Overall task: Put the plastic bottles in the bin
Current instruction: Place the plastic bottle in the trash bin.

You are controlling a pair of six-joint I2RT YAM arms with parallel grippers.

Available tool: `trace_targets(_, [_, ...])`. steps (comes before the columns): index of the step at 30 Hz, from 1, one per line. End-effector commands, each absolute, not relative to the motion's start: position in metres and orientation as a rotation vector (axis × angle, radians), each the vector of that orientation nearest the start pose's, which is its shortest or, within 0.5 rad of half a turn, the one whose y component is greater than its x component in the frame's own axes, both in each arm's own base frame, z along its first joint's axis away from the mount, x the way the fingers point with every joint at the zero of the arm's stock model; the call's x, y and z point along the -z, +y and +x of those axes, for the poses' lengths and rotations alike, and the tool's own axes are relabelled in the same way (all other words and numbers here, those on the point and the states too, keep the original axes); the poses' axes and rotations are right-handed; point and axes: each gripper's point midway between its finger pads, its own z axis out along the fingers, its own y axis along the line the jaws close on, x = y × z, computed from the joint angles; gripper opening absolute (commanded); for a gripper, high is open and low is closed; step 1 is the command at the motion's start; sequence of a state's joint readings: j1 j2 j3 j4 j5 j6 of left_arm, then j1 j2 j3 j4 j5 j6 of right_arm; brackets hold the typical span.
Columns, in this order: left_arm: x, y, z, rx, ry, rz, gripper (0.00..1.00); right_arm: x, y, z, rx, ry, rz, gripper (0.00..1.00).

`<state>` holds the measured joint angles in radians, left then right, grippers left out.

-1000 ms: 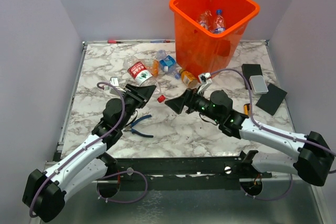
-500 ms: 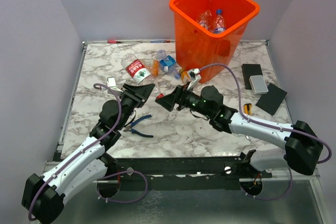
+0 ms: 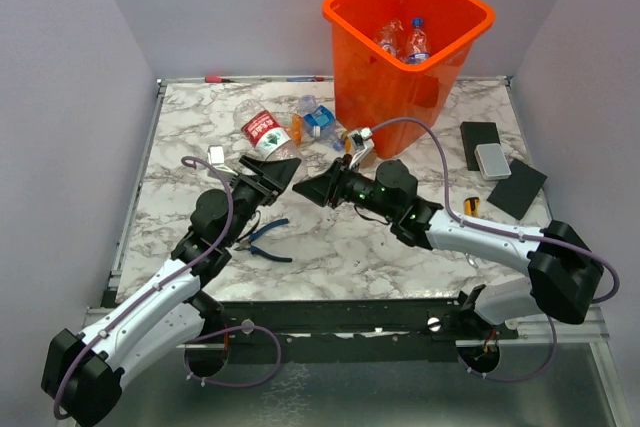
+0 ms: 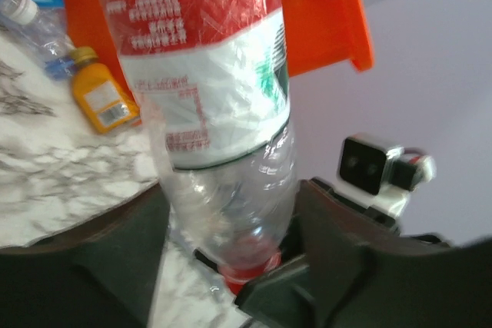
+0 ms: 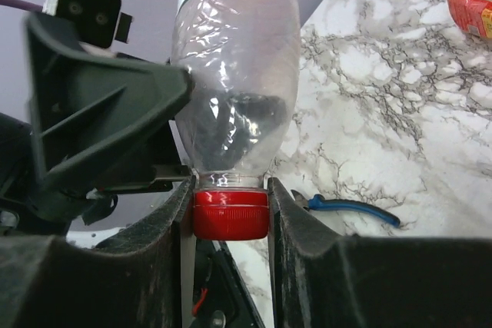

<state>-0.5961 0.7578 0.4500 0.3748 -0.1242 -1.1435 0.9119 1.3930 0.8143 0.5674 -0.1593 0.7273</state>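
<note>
Red-labelled bottle (image 4: 215, 74): the base end runs off the top edge in both wrist views. In the top view, on the near side of the bin (image 3: 405, 57), its cap is lost between the left gripper (image 3: 285, 172) and the right gripper (image 3: 305, 190).

Left gripper: fingers dark and blurred, so contact with the bottle cannot be determined.

Bin: cropped to one wall and a rim corner in the left wrist view.

Bottles inside the bin (image 3: 415, 42): partly masked by its wall, count undeterminable.

Orange bottle (image 5: 473, 1), beside the bin: cut by the frame corner.

Pliers (image 5: 354, 211): mostly in plain view beside the left gripper.
</note>
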Motion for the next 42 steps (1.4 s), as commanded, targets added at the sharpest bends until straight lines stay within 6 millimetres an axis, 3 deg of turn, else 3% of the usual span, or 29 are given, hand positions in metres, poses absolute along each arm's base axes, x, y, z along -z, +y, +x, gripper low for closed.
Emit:
trace_targets(1, [-0.283,-0.21,0.26,1.258,1.611,-0.425,0.91,-0.268,0.381,0.223,-1.348,1.686,-0.353,0.03])
trace_targets(2, [-0.286,-0.207,0.261,1.221,1.609,-0.407,0.98,-0.265,0.373,0.222,-1.325,1.705,-0.342,0.01])
trace_targets(5, [-0.293,-0.19,0.264,1.065,1.613,-0.365,0.99,-0.258,0.343,0.216,-1.221,1.775,-0.288,0.0])
trace_targets(11, [-0.355,-0.145,0.26,0.659,1.479,-0.094,0.99,-0.254,0.272,0.201,-0.921,1.966,-0.267,0.0])
trace_targets(13, [-0.378,-0.146,0.253,0.579,1.411,0.083,0.99,-0.259,0.257,0.192,-0.843,2.038,-0.313,0.0])
trace_targets(16, [-0.395,-0.172,0.239,0.514,1.308,0.464,0.99,-0.269,0.242,0.175,-0.77,2.148,-0.407,0.0])
trace_targets(20, [-0.373,-0.215,0.206,0.512,1.116,0.991,0.99,-0.28,0.228,0.154,-0.718,2.27,-0.524,0.0])
trace_targets(25, [-0.34,-0.235,0.209,0.354,1.095,1.323,0.99,-0.3,0.232,0.126,-0.834,2.31,-0.658,0.0])
trace_targets(29, [-0.328,-0.248,0.207,0.242,1.072,1.48,0.99,-0.307,0.239,0.116,-0.919,2.295,-0.724,0.0])
trace_targets(35, [-0.3,-0.261,0.19,0.056,1.052,1.693,0.99,-0.311,0.244,0.116,-0.931,2.274,-0.763,0.0])
trace_targets(42, [-0.29,-0.269,0.181,0.001,1.016,1.753,0.99,-0.318,0.249,0.111,-0.981,2.247,-0.807,0.0])
